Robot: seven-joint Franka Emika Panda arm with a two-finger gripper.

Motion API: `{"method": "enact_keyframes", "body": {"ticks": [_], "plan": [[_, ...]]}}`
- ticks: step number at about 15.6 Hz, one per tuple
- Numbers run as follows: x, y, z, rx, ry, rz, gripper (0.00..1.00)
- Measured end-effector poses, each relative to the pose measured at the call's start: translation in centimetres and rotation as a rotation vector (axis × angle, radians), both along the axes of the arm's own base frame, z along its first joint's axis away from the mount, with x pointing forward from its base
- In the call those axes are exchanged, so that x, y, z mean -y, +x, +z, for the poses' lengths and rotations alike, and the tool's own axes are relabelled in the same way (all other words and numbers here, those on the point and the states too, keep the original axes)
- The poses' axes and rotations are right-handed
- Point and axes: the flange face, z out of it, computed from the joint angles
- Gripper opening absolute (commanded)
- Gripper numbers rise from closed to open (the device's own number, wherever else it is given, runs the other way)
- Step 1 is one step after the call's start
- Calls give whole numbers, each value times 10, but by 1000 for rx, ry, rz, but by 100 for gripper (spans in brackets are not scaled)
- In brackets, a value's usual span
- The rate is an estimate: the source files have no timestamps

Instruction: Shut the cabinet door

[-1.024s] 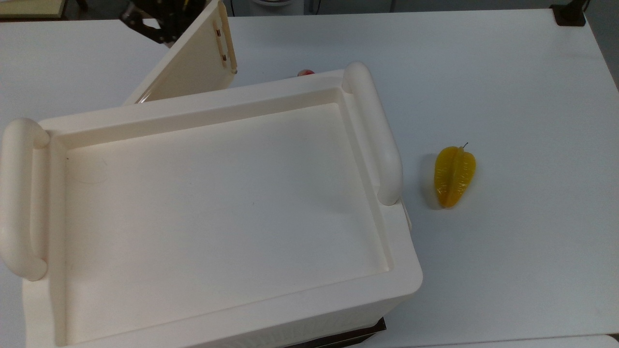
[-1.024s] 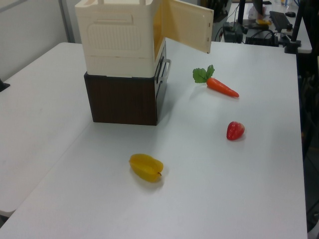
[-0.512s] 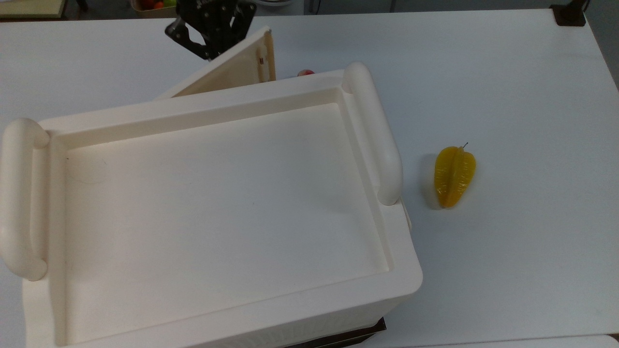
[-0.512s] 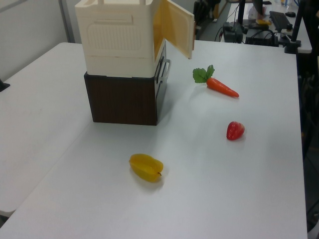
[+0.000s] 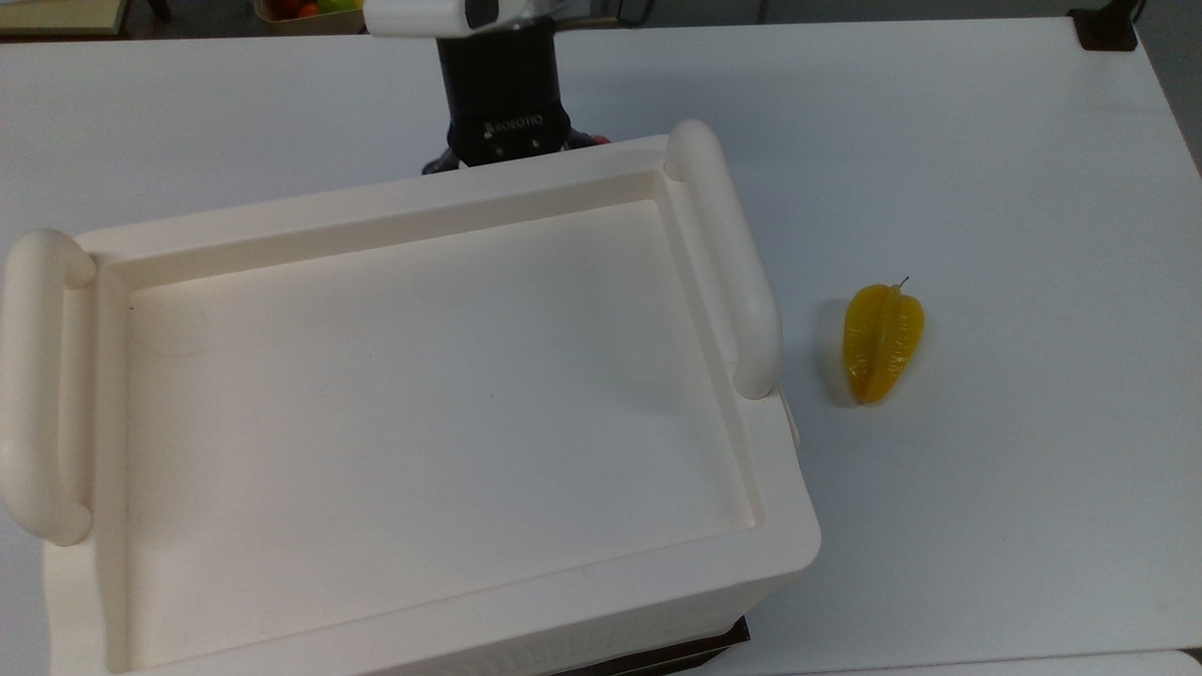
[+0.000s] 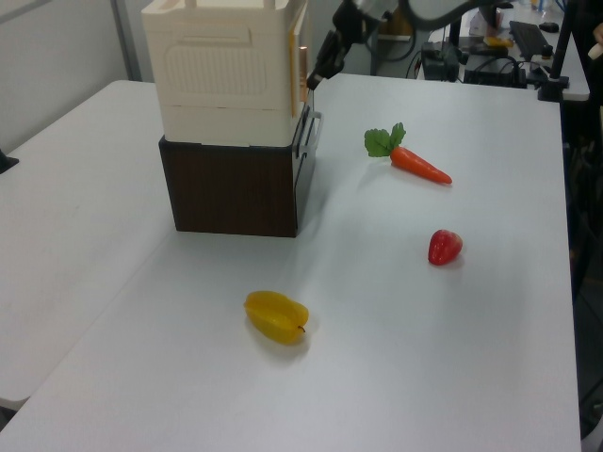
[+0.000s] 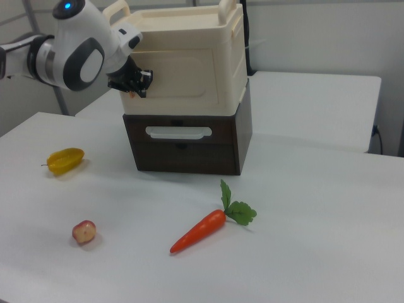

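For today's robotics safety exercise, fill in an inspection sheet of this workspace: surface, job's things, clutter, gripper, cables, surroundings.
Surface: white table, bare apart from the things listed.
Job's things: large cream plastic box-shaped cabinet on a dark brown base; its flat cream cabinet door is nearly closed but still slightly ajar.
Clutter: yellow ridged starfruit, orange carrot with green leaves, small red strawberry, all loose on the table.
Gripper: black gripper at the door's edge on the right view's left.
Cables: dark cables behind the table in the left view.
Surroundings: equipment stands, pale walls.
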Motion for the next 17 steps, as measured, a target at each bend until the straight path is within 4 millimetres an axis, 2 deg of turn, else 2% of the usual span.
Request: {"method": "enact_keyframes", "body": {"ticks": [3,12,14,17], "plan": [[-10,8,-9,24,47,-64,0],[-9,7,-8,-7,102,-141,1],[0,4,-7,-85,113,-178,3],[34,-18,3,-286,100,-224,5]]}}
